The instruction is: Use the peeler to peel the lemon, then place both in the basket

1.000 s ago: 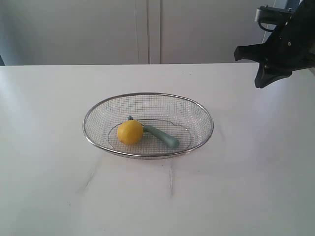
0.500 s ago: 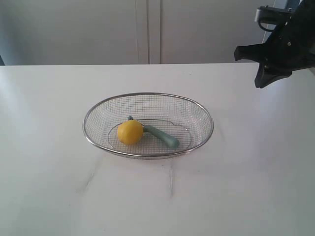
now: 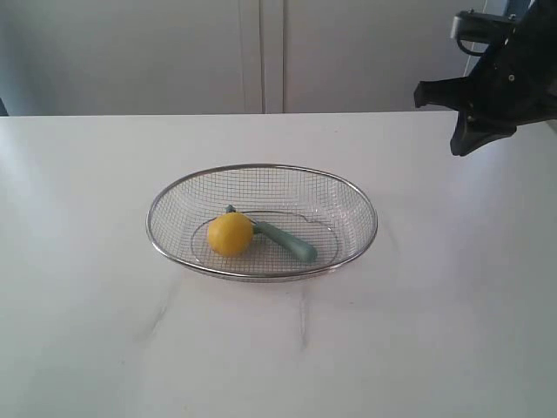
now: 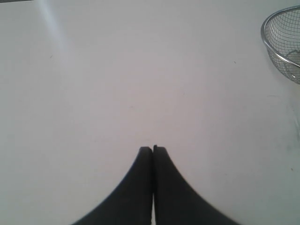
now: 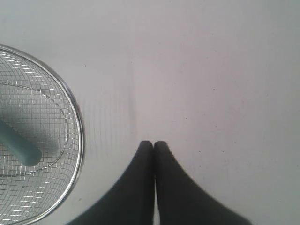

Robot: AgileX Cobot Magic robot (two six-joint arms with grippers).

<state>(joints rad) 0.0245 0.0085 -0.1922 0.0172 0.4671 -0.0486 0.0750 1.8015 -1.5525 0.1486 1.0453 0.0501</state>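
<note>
Right arm (image 3: 500,78): matte black, angular housing; a grey metal block (image 3: 470,23) is seen at the top.
Left gripper (image 4: 153,149): two smooth black fingers (image 4: 138,187), broad at the base, tapered to blunt tips.
Right gripper (image 5: 153,143): same black, same flared taper.

The white table (image 3: 452,331) I work at fills nearly all I see, matte and smooth, its far edge running straight across below a pale grey wall (image 3: 122,52). Narrow vertical seams (image 3: 262,57) split that wall near the middle, like panels or cupboard doors; I cannot tell which. Soft, even light lies on the top, brighter toward the far left corner. Two faint grey scuffs (image 3: 157,320) mark the surface toward the near edge.
</note>
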